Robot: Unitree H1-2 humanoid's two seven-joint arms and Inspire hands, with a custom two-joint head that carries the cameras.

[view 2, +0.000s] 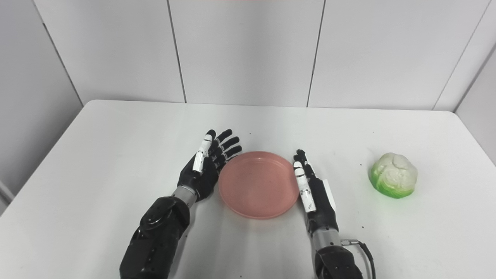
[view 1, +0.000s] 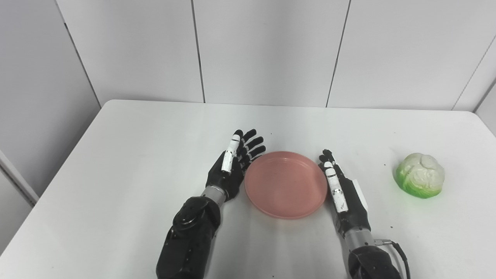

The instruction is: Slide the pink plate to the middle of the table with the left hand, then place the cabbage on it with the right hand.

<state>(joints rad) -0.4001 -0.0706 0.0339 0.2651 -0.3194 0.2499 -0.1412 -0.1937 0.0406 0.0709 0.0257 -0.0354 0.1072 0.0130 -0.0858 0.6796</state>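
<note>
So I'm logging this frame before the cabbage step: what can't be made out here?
- Whether the left hand touches the pink plate rim: both views, fingers overlap the edge.
- The right hand palm and contact with the plate: seen edge-on.
- The cabbage far side and underside: hidden by itself.
- Both arms above the forearm: cut off by the bottom edge.

Plate (view 1: 286,185): plain pink. Cabbage (view 1: 420,175): white top, green base. Table (view 1: 135,155): white. Both hands: black with white strips.
</note>
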